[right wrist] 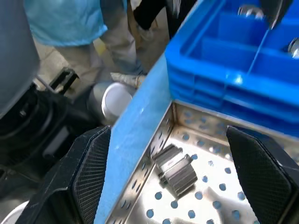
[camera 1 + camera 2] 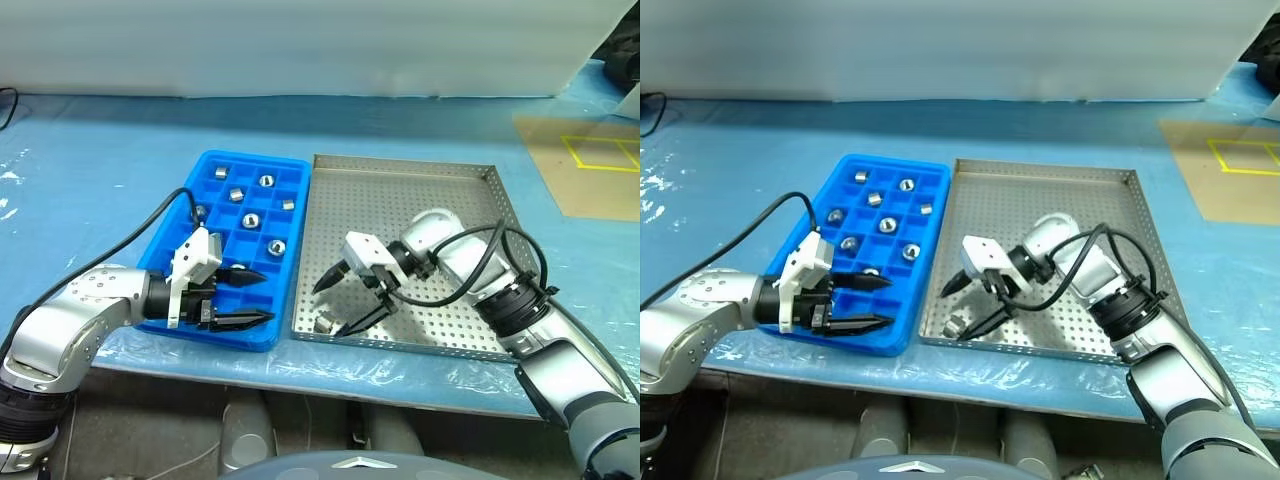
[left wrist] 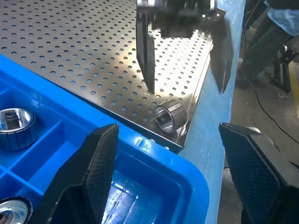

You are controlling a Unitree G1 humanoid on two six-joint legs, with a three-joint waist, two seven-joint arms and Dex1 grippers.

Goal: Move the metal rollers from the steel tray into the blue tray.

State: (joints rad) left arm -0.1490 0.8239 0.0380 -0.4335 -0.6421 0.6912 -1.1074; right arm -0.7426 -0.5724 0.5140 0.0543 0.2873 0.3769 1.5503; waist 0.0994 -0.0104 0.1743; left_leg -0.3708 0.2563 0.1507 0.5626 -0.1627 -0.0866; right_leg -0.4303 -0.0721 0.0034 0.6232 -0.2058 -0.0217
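Steel tray (image 2: 400,190) on the right, touching blue tray (image 2: 215,175) on the left. 1 roller (image 2: 324,323) lying in near-left corner of steel tray, others (image 2: 250,221) sitting in blue compartments. Right gripper (image 2: 338,305) above this roller, fingers spread wide, holding nothing. Left gripper (image 2: 262,297) over near end of blue tray, fingers also spread, empty.
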